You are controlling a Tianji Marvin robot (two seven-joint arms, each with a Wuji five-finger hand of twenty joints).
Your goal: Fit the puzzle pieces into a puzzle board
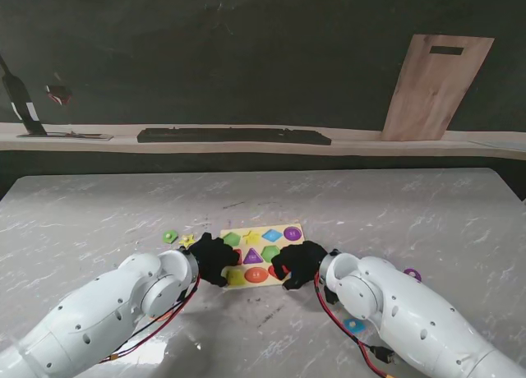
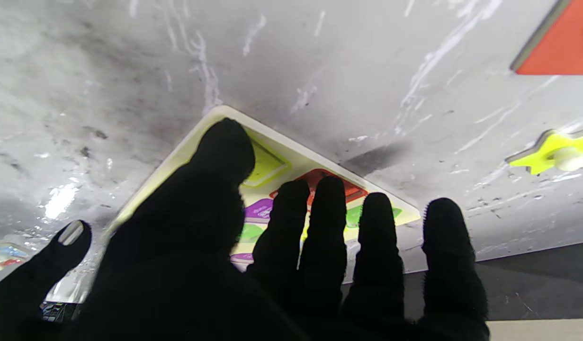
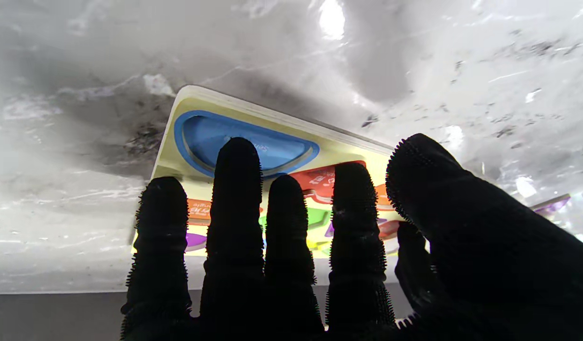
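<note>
Worktop (image 1: pixel 107 214): grey marbled slab, dark wall behind.
Puzzle board (image 1: pixel 261 232): flat, centre, near me, empty.
Loose pieces: yellow star (image 1: pixel 187 241) and green piece (image 1: pixel 169 237) left of board; purple piece (image 1: pixel 412 274), blue piece (image 1: pixel 354 324) right.
Left robot hand (image 1: pixel 214 259): fingers spread over board's left edge, holding nothing.
Right robot hand (image 1: pixel 299 263): fingers apart over right edge, empty.
Risk: pressing either edge could skid or tilt the board.

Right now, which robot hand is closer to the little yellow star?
Left. The left hand sits just beside the yellow star, at the puzzle board's left edge; the right hand is across the board.
</note>
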